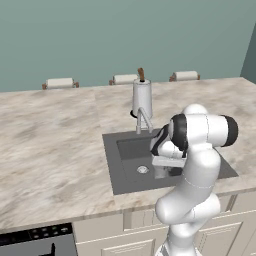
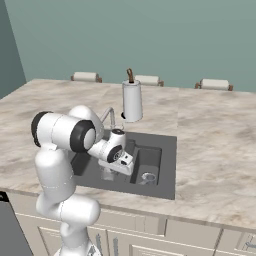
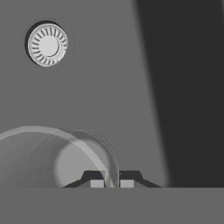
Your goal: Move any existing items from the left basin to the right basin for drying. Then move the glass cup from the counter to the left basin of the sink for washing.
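The counter stretches broad and marbled on the left, and set into it is the dark grey sink with its slim tap. In the left basin the round silver drain lies on the floor — in the hand view it shows at the upper left. Just right of the drain, the gripper hangs low over this basin, its two fingertips closed tightly on the rim of the glass cup, the thin clear wall pinched between them. From the right base view the cup hangs below the hand, inside the left basin. Further right, the narrow right basin holds a small round grey item on its floor. Behind the tap stands a white paper towel roll.
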Robot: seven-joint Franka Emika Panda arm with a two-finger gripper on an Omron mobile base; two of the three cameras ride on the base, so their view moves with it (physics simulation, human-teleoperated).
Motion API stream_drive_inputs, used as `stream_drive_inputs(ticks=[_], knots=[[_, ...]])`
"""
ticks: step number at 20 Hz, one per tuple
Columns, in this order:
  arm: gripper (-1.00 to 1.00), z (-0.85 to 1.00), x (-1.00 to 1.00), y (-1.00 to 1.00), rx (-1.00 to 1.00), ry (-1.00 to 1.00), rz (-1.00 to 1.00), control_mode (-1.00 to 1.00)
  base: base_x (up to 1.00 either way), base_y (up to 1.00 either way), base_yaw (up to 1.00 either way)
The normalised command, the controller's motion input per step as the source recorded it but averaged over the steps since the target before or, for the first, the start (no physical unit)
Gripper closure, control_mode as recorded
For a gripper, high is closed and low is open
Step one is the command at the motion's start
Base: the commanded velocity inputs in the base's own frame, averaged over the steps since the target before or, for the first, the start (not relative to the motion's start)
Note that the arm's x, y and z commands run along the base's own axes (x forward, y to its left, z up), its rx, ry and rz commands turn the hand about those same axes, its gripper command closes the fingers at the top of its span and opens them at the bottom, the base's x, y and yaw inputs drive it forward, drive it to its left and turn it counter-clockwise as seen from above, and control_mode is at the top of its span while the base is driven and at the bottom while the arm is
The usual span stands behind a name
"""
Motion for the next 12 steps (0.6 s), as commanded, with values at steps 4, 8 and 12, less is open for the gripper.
stream_drive_inputs(ticks=[4, 8, 12], knots=[[1.0, -0.21, 0.09, 0.0, 0.02, 0.0, 0.09, -1.0, 0.0, 0.0, 0.0], [1.0, -0.22, 0.08, 0.0, 0.03, 0.01, 0.08, -1.0, 0.0, 0.0, 0.0], [1.0, -0.13, 0.06, 0.01, 0.03, 0.01, 0.07, -1.0, 0.0, 0.0, 0.0]])
